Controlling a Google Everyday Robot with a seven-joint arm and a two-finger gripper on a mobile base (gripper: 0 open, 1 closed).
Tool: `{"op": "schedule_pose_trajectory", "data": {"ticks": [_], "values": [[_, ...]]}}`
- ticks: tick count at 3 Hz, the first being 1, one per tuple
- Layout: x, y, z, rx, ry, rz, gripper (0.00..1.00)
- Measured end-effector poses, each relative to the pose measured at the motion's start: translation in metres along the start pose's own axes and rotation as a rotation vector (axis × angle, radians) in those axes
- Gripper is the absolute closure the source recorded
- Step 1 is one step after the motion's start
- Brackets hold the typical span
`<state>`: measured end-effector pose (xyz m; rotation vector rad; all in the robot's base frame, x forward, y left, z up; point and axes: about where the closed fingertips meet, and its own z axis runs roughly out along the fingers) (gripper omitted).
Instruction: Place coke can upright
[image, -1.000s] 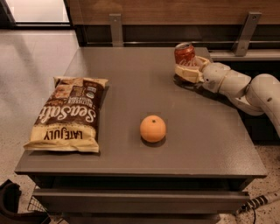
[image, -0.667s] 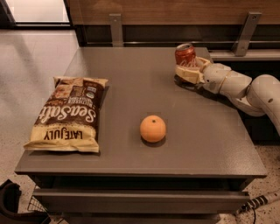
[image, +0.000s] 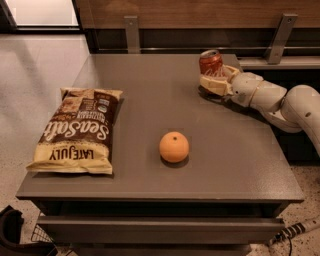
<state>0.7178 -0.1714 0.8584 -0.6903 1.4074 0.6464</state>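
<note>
The coke can (image: 210, 62), red with a silver top, stands nearly upright at the far right of the grey table (image: 150, 105). My gripper (image: 216, 80) reaches in from the right on a white arm (image: 280, 100), and its cream fingers (image: 214, 85) are opening around the lower part of the can, hiding its base. I cannot tell whether the can rests on the table.
An orange (image: 174, 147) lies near the middle front of the table. A bag of Late July sea salt chips (image: 77, 130) lies at the left. A wall rail with metal brackets (image: 132, 31) runs behind the table. Floor lies to the left.
The can is still nearly upright in the gripper. The arm has barely shifted.
</note>
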Motion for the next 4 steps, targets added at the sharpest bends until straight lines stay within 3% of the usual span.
{"op": "schedule_pose_trajectory", "data": {"ticks": [2, 3, 4], "values": [[-0.0007, 0.0037, 0.0051, -0.009, -0.001, 0.0, 0.13], [-0.001, 0.0058, 0.0079, -0.014, -0.002, 0.0, 0.0], [-0.001, 0.0058, 0.008, -0.014, -0.002, 0.0, 0.0]]}}
